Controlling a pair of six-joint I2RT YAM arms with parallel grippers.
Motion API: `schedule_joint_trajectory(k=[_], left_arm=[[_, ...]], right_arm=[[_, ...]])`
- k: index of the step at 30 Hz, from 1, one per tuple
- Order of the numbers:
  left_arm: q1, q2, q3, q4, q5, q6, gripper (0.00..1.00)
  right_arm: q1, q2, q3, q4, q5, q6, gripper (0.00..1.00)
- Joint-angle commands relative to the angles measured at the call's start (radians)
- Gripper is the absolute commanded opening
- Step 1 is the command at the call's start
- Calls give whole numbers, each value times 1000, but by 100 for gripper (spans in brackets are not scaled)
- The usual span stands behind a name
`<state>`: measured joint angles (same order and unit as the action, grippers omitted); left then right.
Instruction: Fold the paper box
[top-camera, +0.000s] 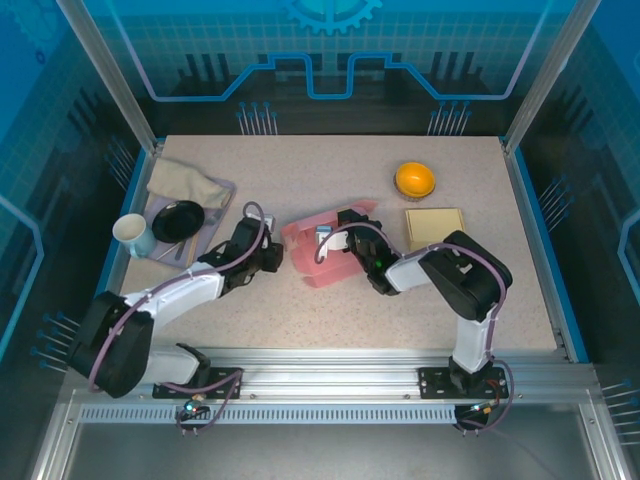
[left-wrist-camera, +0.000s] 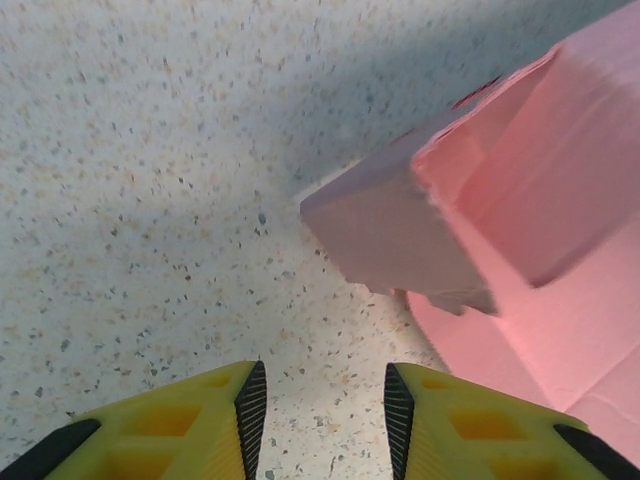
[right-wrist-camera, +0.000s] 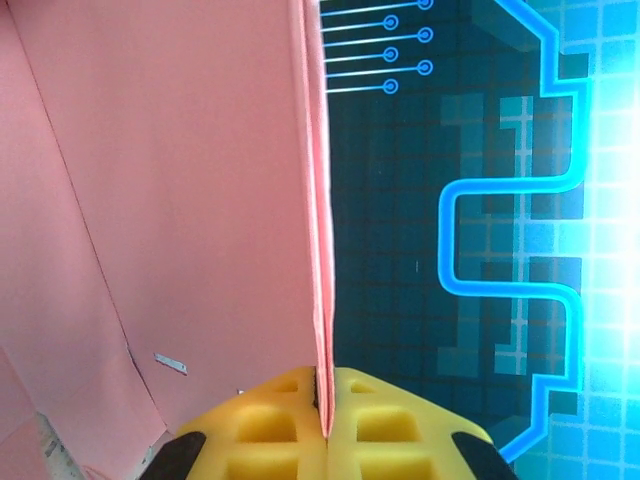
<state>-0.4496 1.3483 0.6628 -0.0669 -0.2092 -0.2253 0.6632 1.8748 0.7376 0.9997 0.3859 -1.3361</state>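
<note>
**STATUS: PAPER BOX PART-FOLDED, RIGHT GRIPPER CLAMPED ON WALL**

1. Work item. The paper box (top-camera: 322, 252) is pink and lies at table (top-camera: 400, 300) ctr, between the two arms. Its walls are partly raised, interior open to the top. In the left wrist view the paper box (left-wrist-camera: 540, 200) fills the right side of the frame; one corner flap sticks out over the speckled table (left-wrist-camera: 150, 200), w/ a ragged lower edge.

2. Right gripper (top-camera: 330, 236). Positioned at the box's far-right side. In the right wrist view the right gripper (right-wrist-camera: 323, 385) has its yellow fingers (right-wrist-camera: 270, 425) pressed together on the thin edge of an upright pink panel of the paper box (right-wrist-camera: 180, 200). Panel runs straight up from the pinch pt.

3. Left gripper (top-camera: 274, 256). Positioned just beside the box's left wall. In the left wrist view the left gripper (left-wrist-camera: 325, 405) has its jaws apart; bare table shows in the gap, nothing between the pads. Box corner is near, ahead and to the right of the tips, not touching.

4. Other items. Orange bowl (top-camera: 414, 179) and tan pad (top-camera: 434, 228) sit far-right; cup (top-camera: 133, 234), black dish (top-camera: 180, 220) and cloth (top-camera: 185, 183) sit far-left, well apart from the box.
</note>
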Motion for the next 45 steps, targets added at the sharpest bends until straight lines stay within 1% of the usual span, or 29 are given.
schedule_joint_trajectory(k=[1,4,7,10,13,19,27,30,34,36,39,43,45], left_arm=[[5,60,65,25,0,41,39],[5,122,117,16,-6,58,39],[5,148,147,26,1,80,39],[5,150,153,55,54,102,38],[4,138,144,84,135,112,38],[0,142,128,113,223,116,38],[-5,164,139,133,269,122,39],[-7,166,137,143,294,122,39],[-7,164,122,150,317,118,39],[-6,145,108,147,300,101,39],[4,71,85,139,294,56,39],[30,-81,35,137,292,-6,38],[45,-156,8,134,270,-34,39]], right_arm=[[-17,-48,24,-70,-68,60,0],[-29,-74,29,-109,-98,85,0],[-40,-95,38,-173,-131,108,0],[-51,-100,57,-239,-153,112,0],[-49,-77,72,-240,-117,90,0],[-46,-34,102,-240,-98,81,0],[-39,12,176,-309,-59,98,0],[-39,31,187,-306,-42,94,0],[-38,54,168,-243,-42,62,0],[-38,70,148,-175,-37,29,0],[-36,103,109,-79,-14,-24,0],[-39,126,101,-60,-12,-35,0],[-39,124,98,-63,-16,-32,0]])
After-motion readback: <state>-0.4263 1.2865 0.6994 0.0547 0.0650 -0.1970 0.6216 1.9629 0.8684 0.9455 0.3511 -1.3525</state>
